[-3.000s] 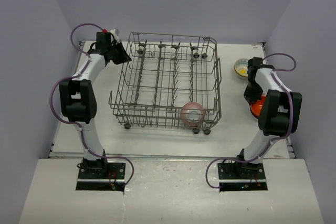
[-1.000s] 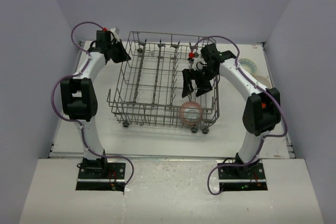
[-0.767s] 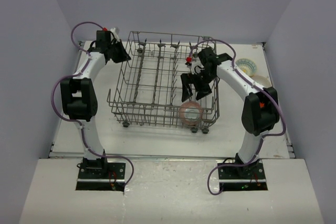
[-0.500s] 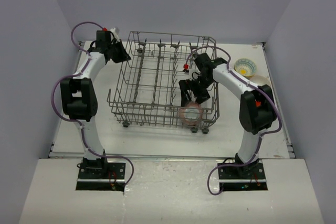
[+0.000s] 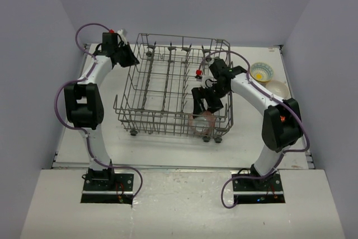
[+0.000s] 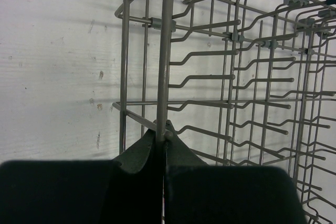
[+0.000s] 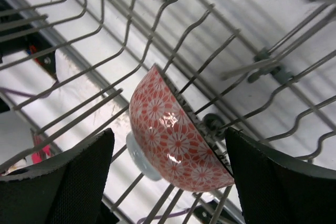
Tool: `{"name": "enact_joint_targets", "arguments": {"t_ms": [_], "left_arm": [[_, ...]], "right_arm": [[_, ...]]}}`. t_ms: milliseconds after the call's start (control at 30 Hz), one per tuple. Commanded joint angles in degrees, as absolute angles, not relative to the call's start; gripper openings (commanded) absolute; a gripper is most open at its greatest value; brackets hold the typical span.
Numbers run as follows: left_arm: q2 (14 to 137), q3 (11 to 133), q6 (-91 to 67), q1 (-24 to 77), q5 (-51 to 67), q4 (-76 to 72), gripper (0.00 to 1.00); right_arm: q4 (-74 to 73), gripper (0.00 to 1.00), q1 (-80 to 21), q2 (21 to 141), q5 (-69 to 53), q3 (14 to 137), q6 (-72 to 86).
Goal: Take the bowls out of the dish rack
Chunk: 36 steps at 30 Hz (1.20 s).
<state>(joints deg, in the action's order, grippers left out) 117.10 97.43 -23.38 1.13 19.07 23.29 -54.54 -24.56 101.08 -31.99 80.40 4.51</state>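
The grey wire dish rack [image 5: 162, 82] stands mid-table. One bowl, pink with a red flower pattern [image 5: 202, 122], leans on its edge among the tines in the rack's near right corner. My right gripper [image 5: 205, 103] reaches into that corner. In the right wrist view it [image 7: 173, 182] is open, with its pads [image 7: 68, 177] on either side of the pink bowl [image 7: 173, 135] and apart from it. My left gripper [image 5: 126, 57] is shut on the rack's far left rim. The left wrist view shows it [image 6: 164, 145] clamped on an upright wire [image 6: 167, 51].
Three more bowls sit on the table right of the rack: a whitish one with yellow marks [image 5: 261, 72], a cream one [image 5: 277, 89] and an orange one mostly hidden under my right arm. The rack's upright tines [image 7: 157, 35] crowd closely around the pink bowl. Walls enclose the table on three sides.
My right arm swung from the table's right side into the rack and has reached the pink bowl, its fingers now straddling it. The left arm has not moved.
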Motion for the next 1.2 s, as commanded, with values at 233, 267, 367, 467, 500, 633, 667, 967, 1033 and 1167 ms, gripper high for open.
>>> {"name": "enact_joint_targets", "arguments": {"t_ms": [233,267,367,467,500,633,667,967,1033,1167], "left_arm": [[120.85,95.36,-24.43,-1.32,11.69,32.08,0.0],[120.76,95.27,-24.43,-1.32,11.52,32.17,0.0],[120.67,95.27,-24.43,-1.41,11.25,32.17,0.0],[120.76,95.27,-24.52,-1.32,11.42,32.17,0.0],[120.76,95.27,-24.52,-1.32,11.43,32.17,0.0],[120.76,95.36,-24.61,-1.41,11.43,32.25,0.0],[120.76,95.36,-24.52,-1.32,11.16,32.34,0.0],[121.46,95.01,-24.96,-1.32,11.34,32.17,0.0],[121.55,95.18,-24.96,-1.23,11.43,32.08,0.0],[121.55,94.83,-24.61,-1.32,10.72,32.08,0.0]], "right_arm": [[-57.48,0.81,-27.68,96.24,-40.25,75.77,6.5],[-57.13,0.78,-27.69,95.98,-40.6,75.33,6.5],[-56.43,0.53,-27.69,95.98,-41.75,74.18,6.85],[-55.81,0.34,-27.69,96.85,-42.27,73.65,6.85],[-55.55,0.26,-27.77,97.2,-42.88,73.57,6.86],[-55.11,0.0,-27.86,98.26,-45.0,73.13,6.77],[-54.67,0.0,-27.77,98.35,-45.44,72.95,6.77],[-55.2,0.0,-27.86,97.65,-45.36,85.04,8.96],[-56.16,0.0,-27.86,97.73,-43.52,88.92,9.58],[-59.66,0.0,-27.86,99.14,-38.33,102.25,10.2]]}}
